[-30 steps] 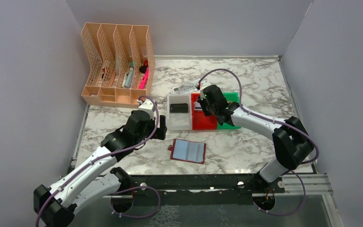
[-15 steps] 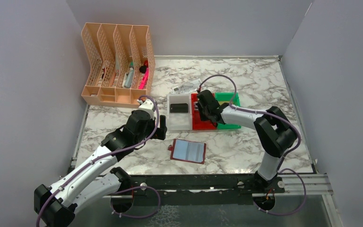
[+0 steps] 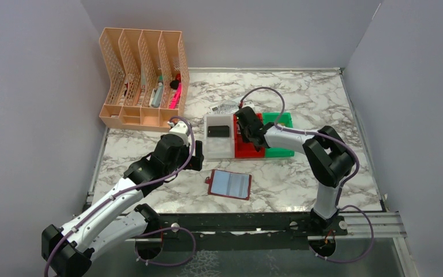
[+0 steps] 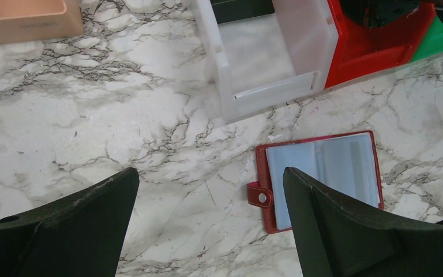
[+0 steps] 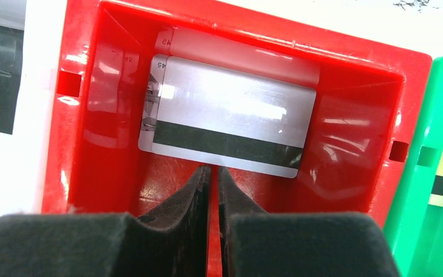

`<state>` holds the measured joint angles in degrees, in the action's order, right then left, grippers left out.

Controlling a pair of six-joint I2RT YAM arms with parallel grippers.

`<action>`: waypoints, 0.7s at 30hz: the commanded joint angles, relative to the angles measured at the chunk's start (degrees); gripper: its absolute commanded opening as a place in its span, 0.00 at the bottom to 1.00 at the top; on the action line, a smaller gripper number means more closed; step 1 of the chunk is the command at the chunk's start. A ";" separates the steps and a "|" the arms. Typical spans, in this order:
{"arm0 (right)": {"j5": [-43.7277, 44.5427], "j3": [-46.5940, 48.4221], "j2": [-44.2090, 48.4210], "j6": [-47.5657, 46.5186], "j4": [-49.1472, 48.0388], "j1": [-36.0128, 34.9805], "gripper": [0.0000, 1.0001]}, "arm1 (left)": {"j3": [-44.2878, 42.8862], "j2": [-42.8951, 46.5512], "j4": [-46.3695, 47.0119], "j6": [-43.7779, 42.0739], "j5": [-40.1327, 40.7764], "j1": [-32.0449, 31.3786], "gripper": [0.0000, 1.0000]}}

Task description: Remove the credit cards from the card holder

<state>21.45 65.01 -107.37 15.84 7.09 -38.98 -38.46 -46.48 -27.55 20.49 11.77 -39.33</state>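
Low in the centre of the overhead view, the card holder lies open on the marble, with my left claw gaping wide near it. Further up, my right claw is pinched almost closed on nothing. Its tips are at the near edge of the silver card, which lies flat in the red bin. I should rise straight up so I don't drag the card.

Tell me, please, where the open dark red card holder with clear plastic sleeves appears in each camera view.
Top external: the dark red card holder lies open at the lower centre, nearer to the arm bases than the red plastic bin.
Left wrist: at the lower right, its snap tab pointing left.
Right wrist: not in it.
Shared landmark: the red plastic bin, at the upper right in the left wrist view and filling the right wrist view.
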 commanded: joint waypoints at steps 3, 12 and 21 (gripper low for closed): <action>-2.56 -1.03 4.20 0.10 -0.96 0.11 0.15 | 0.04 -0.25 0.62 -0.54 -1.27 0.47 0.99; -19.62 -18.59 25.62 8.11 -5.26 0.06 0.32 | -0.13 -0.97 0.80 -0.54 -2.10 0.88 0.99; -37.88 -37.83 40.96 24.53 -14.70 0.05 0.43 | 0.79 -2.64 3.29 0.54 -10.25 0.92 0.99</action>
<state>-5.80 32.10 -70.43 30.74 -2.09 -38.92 -38.30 -47.94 -26.81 20.51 7.97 -38.72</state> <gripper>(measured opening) 0.425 0.987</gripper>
